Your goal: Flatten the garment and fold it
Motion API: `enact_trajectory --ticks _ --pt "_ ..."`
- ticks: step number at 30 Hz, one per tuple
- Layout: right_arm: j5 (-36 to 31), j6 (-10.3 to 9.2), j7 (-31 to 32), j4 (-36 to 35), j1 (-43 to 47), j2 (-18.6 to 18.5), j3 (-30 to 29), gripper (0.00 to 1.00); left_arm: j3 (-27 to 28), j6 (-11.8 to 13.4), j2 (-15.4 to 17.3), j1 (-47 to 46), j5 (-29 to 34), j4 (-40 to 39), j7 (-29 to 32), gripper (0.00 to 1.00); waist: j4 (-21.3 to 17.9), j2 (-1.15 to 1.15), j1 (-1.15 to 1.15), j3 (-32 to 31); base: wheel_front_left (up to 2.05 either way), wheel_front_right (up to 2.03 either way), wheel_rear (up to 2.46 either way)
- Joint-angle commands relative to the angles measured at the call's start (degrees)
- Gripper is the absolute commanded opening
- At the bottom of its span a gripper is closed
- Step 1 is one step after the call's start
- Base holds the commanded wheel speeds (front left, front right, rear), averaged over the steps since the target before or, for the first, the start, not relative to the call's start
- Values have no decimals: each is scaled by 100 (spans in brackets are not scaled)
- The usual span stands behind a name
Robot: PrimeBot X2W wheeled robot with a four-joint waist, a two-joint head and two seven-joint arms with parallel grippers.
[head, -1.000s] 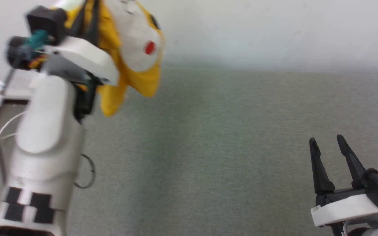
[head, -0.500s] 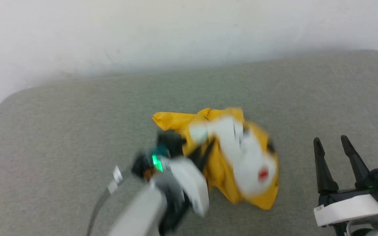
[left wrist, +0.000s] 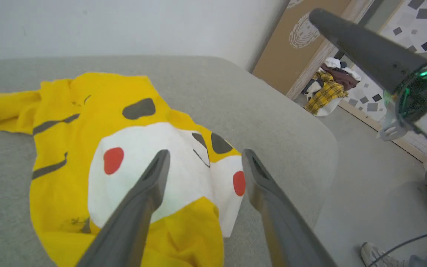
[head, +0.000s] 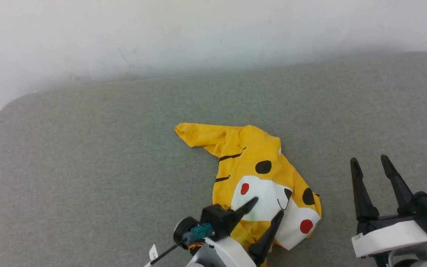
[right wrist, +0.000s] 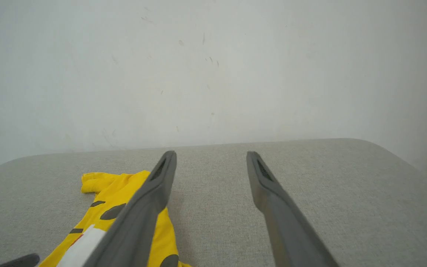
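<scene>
The garment (head: 258,178), a yellow T-shirt with a white muzzle, red dots and black marks, lies crumpled and print-up on the grey padded table (head: 87,155). One sleeve points up-left. My left gripper (head: 267,209) hovers over its near edge, jaws open, nothing between them; the left wrist view shows the garment (left wrist: 98,141) under the left gripper (left wrist: 204,157). My right gripper (head: 369,161) stands open to the right of the shirt, apart from it. In the right wrist view the right gripper (right wrist: 210,157) points over bare table, the garment (right wrist: 121,196) at lower left.
A white wall (head: 213,33) runs behind the table. The table's rounded right edge (left wrist: 324,141) drops to a floor with a pile of clothes (left wrist: 326,87) by a brown panel. A shoe (left wrist: 374,254) and a cable show at the lower right of the left wrist view.
The head camera has swung to the table. My left gripper carried the garment down onto the table and opened, letting it go. The right gripper has stayed open.
</scene>
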Motion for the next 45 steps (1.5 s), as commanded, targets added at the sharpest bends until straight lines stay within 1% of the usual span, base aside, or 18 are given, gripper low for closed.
enact_trajectory --ticks 1,5,8,11,12,17,21,24,27,29,32,35,37,39,42,45 --pt "-35 -11 5 -4 0 14 -13 100 46 116 -17 -84 109 -224 -365 100 199 0 -1 -202 0 0 0" --pt "-56 -11 49 -14 76 14 -29 100 286 412 -22 -168 180 -534 -875 100 302 0 -1 -339 0 0 0" --pt "-63 -11 80 -35 138 14 -15 100 683 702 -14 -132 145 -666 -1076 100 334 0 -1 -416 0 0 0" --pt "-69 -11 102 -60 187 14 -3 100 1132 1003 90 -22 180 -734 -1160 100 343 0 -1 -468 0 0 0" --pt "-69 -11 102 -60 187 14 -3 100 1132 1003 90 -22 180 -734 -1160 100 343 0 -1 -468 0 0 0" --pt "-68 -11 149 -93 304 14 -13 100 1937 1389 314 375 224 -973 -1191 100 364 0 -1 -541 0 0 0" --pt "-67 -11 189 -122 380 14 -38 100 2590 1567 538 803 334 -1273 -1193 100 396 0 -1 -569 0 0 0" --pt "-63 -11 211 -133 419 14 -47 100 2951 1593 670 1122 390 -1401 -1194 100 422 0 -1 -579 0 0 0" --pt "-66 -11 246 -140 441 14 -37 100 3195 1597 781 1374 439 -1476 -1194 100 443 0 -1 -583 0 0 0" --pt "7 -11 309 -112 462 14 -104 100 3320 1571 833 1498 428 -1545 -1194 100 467 0 -1 -564 0 0 0" --pt "329 -11 524 68 468 14 -332 100 3416 1456 952 1623 414 -1591 -1194 100 508 0 -1 -526 0 0 0" --pt "232 -11 920 296 402 14 -552 100 3378 1329 1057 1652 438 -1604 -1194 100 566 0 -1 -473 0 0 0" --pt "107 -11 1358 549 321 14 -645 100 3328 1264 1090 1623 446 -1621 -1191 100 603 0 -1 -417 0 0 0" --pt "121 -11 1724 779 176 14 -681 100 3267 1220 1098 1582 455 -1633 -1176 100 641 0 -1 -369 0 0 0" --pt "142 -11 2362 1159 -79 11 -608 100 3199 1201 1076 1498 466 -1663 -1161 100 694 0 -1 -276 0 0 0" --pt "259 -11 2887 1485 -396 -144 -430 100 3154 1183 1013 1392 420 -1669 -1149 100 755 0 -1 -167 0 0 0"
